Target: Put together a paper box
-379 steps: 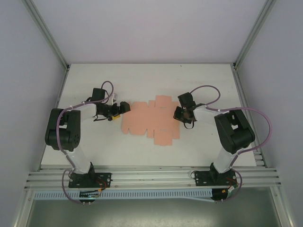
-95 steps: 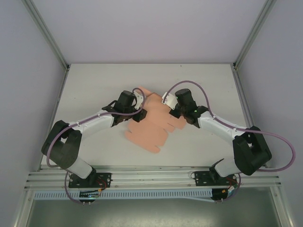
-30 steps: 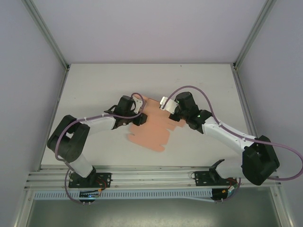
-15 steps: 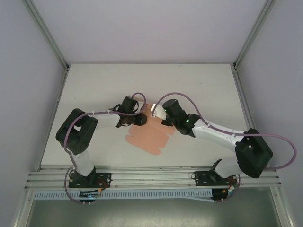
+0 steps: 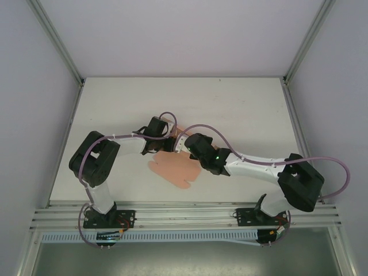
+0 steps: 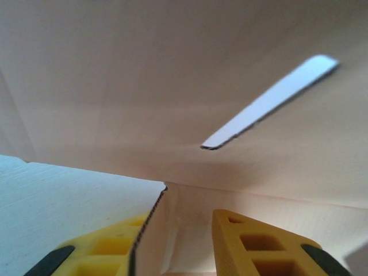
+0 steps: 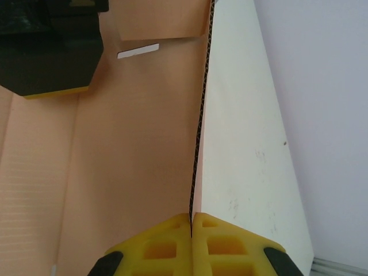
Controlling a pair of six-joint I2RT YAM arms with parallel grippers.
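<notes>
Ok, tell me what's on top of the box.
Both hands: the right hand is shut on one edge of the box, and the left hand straddles another edge, fingers apart. The arms hide the box's far part in the top view.

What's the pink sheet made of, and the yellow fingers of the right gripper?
The paper box: thin corrugated card, matte salmon; its pinched edge shows dark fluting, faint ribs cross the face. The fingers of the right gripper: probably moulded or printed plastic, matte yellow, with open cells.
</notes>
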